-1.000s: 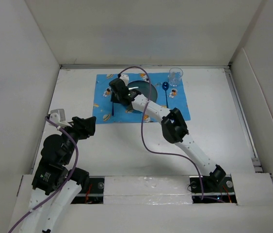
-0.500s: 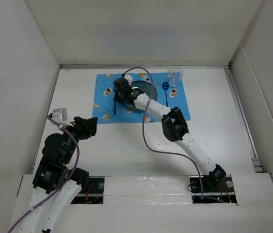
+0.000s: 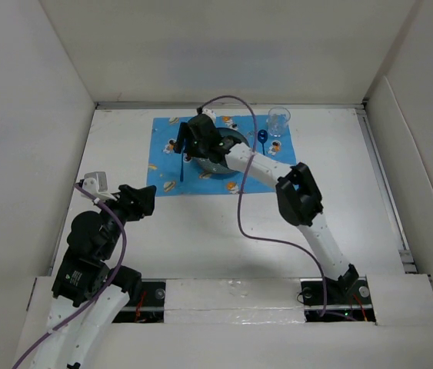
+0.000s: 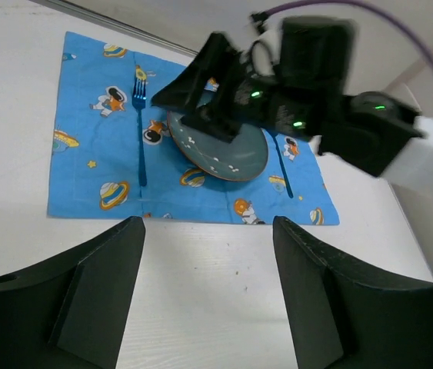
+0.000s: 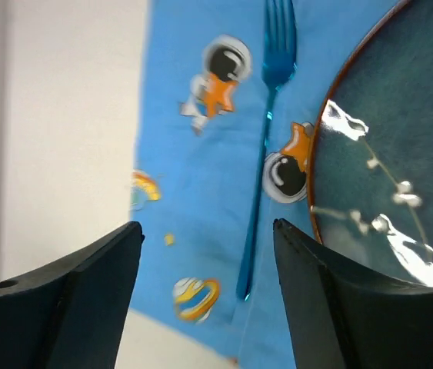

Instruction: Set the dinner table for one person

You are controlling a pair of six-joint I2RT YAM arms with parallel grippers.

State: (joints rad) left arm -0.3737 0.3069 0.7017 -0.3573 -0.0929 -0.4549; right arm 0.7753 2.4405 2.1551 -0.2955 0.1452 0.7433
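Observation:
On the white dinner table (image 3: 201, 231) lies a blue cartoon-printed mat (image 3: 285, 165). A dark teal plate (image 5: 401, 154) sits at its middle, partly hidden by my right arm in the top view. A blue fork (image 3: 181, 165) lies flat on the mat left of the plate (image 4: 224, 150), also in the wrist views as the fork (image 5: 266, 138) and fork (image 4: 141, 131). My right gripper (image 5: 207, 231) hovers over the fork, open, holding nothing; from above it is the right gripper (image 3: 181, 143). My left gripper (image 4: 207, 223) stands open over bare table, near the left gripper (image 3: 145, 198).
A blue spoon (image 3: 263, 146) lies on the mat right of the plate, and a clear glass (image 3: 278, 121) stands at the mat's far right corner. White walls enclose the table on three sides. A purple cable (image 3: 241, 207) loops off the right arm.
My right gripper went from shut to open and shifted slightly toward the far side above the fork, which lies on the mat. The left arm has barely moved.

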